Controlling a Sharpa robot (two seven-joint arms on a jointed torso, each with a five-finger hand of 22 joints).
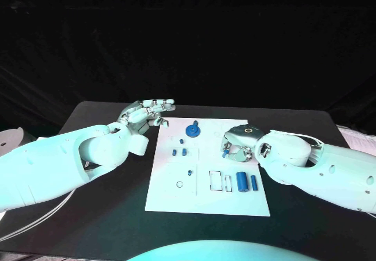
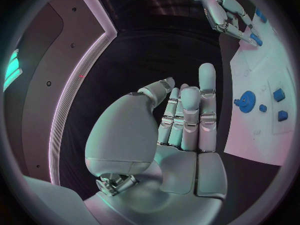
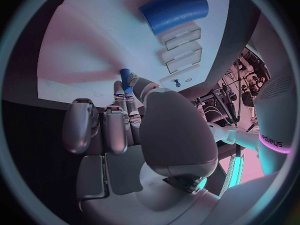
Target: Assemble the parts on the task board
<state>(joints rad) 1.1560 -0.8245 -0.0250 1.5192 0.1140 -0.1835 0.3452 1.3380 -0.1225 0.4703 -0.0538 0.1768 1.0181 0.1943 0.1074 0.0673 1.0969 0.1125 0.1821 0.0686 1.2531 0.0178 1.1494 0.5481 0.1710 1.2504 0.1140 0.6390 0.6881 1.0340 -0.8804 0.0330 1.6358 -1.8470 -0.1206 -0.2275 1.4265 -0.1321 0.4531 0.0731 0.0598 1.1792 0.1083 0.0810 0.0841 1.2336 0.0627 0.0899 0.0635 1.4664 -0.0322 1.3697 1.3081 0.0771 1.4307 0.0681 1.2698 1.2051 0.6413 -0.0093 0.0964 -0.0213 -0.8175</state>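
Observation:
The white task board [image 1: 205, 202] lies in the middle of the black table. A blue gear [image 1: 193, 130] stands near its far edge, with four small blue parts [image 1: 179, 153] in front of it. Two blue cylinders [image 1: 246, 181] lie at the board's right beside empty rectangular slots [image 1: 217, 180]. My right hand [image 1: 237, 144] hovers over the board's right side and pinches a small blue part [image 3: 125, 78] between thumb and fingertips. My left hand [image 1: 145, 114] hangs by the board's far left corner, fingers straight and holding nothing. The left wrist view shows that hand [image 2: 182, 120], the gear [image 2: 247, 101] and the right hand [image 2: 220, 9].
A white round object [image 1: 10, 138] sits at the table's left edge and white sheets [image 1: 357, 139] at its right edge. Bare black table [image 1: 102, 217] lies on both sides of the board and in front of it.

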